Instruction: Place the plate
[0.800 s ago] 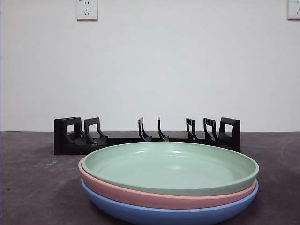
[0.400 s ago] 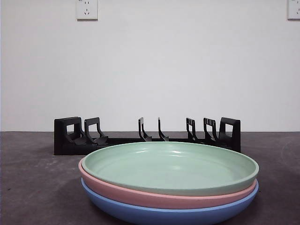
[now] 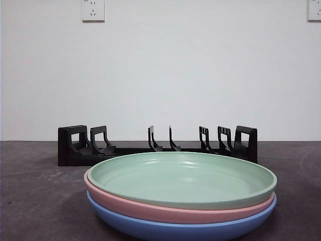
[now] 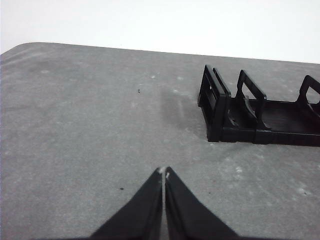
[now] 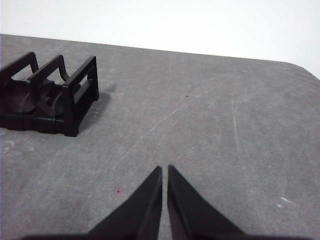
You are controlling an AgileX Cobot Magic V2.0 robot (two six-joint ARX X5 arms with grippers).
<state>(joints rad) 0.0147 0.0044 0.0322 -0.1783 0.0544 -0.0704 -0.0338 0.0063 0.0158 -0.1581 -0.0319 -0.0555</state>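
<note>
Three plates sit stacked on the desk, directly in front of the black dish rack as the front camera sees it. The green plate is on top, nested in the pink plate, which nests in the blue plate. I judge the stack is staged as a supply: the top plate is free to lift, and the rack behind it is the likely destination, since all its upright slots show empty.

Left gripper: jaws pressed together, tips almost touching, holding nothing. It hangs over bare desk just off one end of the rack. Right gripper: jaws likewise closed to a thin slit, nothing held, over bare desk off the rack's other end. I read the two arms as parked flanking the rack, clear of the stack; neither wrist camera shows a plate. The front camera shows no arm.

The green plate: pale mint, wide and shallow, raised rim, smooth surface with a soft sheen, probably plastic or melamine. Its rim stands proud of the pink plate's rim, which should offer an edge to pinch. It looks to sit a little off centre on the pink one, though I cannot be sure.

Task status, my judgement: not started; no plate is gripped.
</note>
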